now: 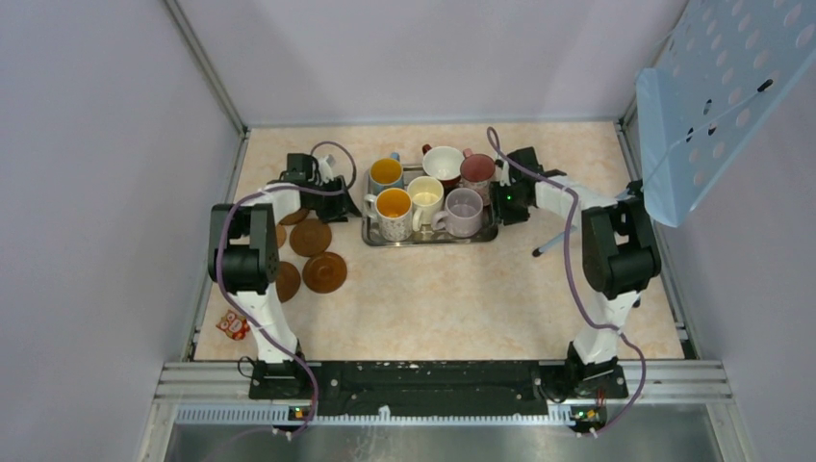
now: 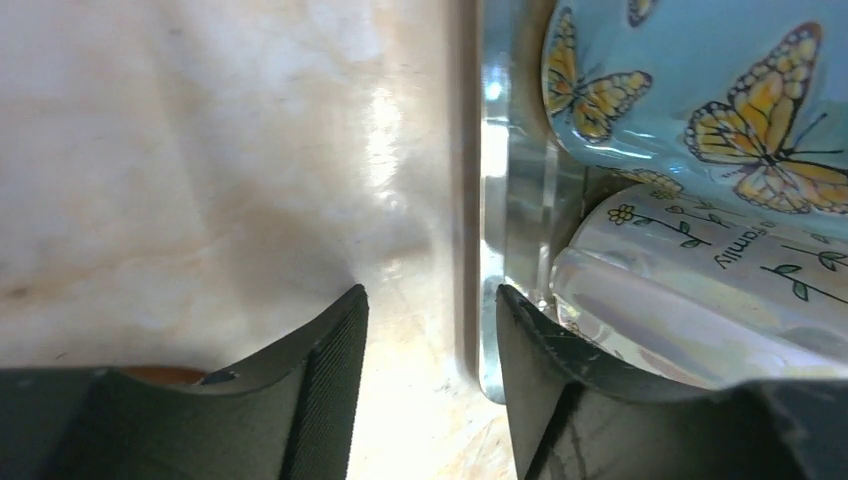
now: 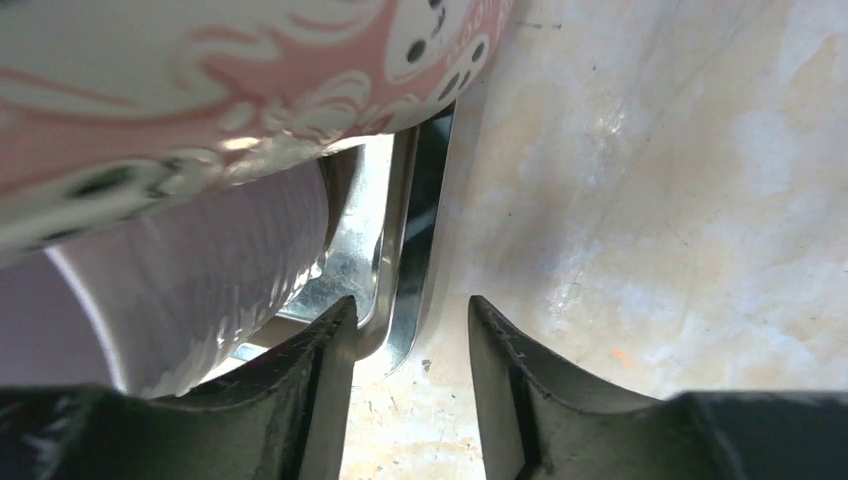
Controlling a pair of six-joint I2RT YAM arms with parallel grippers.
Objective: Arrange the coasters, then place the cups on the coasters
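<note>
Left gripper and right gripper flank the tray, jaws apart

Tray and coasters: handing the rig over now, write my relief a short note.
Left gripper: open at the tray's left rim, holding nothing.
Right gripper: open, jaws astride its right rim.
Cups: all six on the tray.
Coasters: loose cluster left of the tray, some partly hidden.
Done: no cup on a coaster.
Left: arrange coasters, then set each cup on one.
</note>
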